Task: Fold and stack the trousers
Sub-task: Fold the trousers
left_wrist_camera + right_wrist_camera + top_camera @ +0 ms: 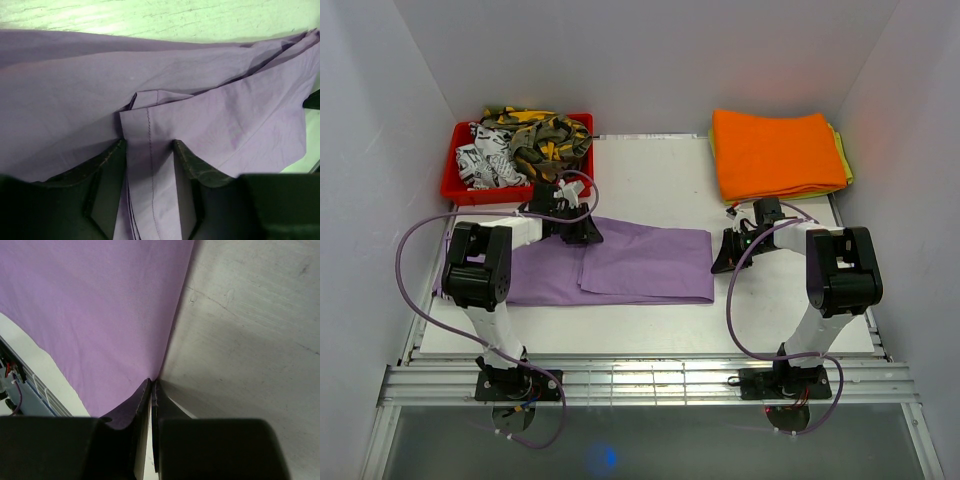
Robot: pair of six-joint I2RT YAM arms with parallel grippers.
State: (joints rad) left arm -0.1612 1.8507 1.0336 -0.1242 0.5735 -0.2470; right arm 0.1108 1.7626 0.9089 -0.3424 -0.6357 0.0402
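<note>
The lilac trousers (640, 265) lie flat across the middle of the table, folded lengthwise, with a doubled layer on the right half. My left gripper (582, 232) is at their back edge, left of centre. In the left wrist view it (149, 142) is open, its fingers (112, 165) astride a stitched seam strip of the trousers (75, 90). My right gripper (722, 258) is at the trousers' right end. In the right wrist view it (154, 381) is shut, its tips pinched exactly where the edge of the trousers (100, 305) meets the bare table (250, 330).
A red bin (455, 190) at the back left holds camouflage and black-and-white garments (525, 140). A folded orange cloth (775, 150) on a yellow-green one (844, 160) sits at the back right. White walls enclose three sides of the table. Purple cables loop from both arms.
</note>
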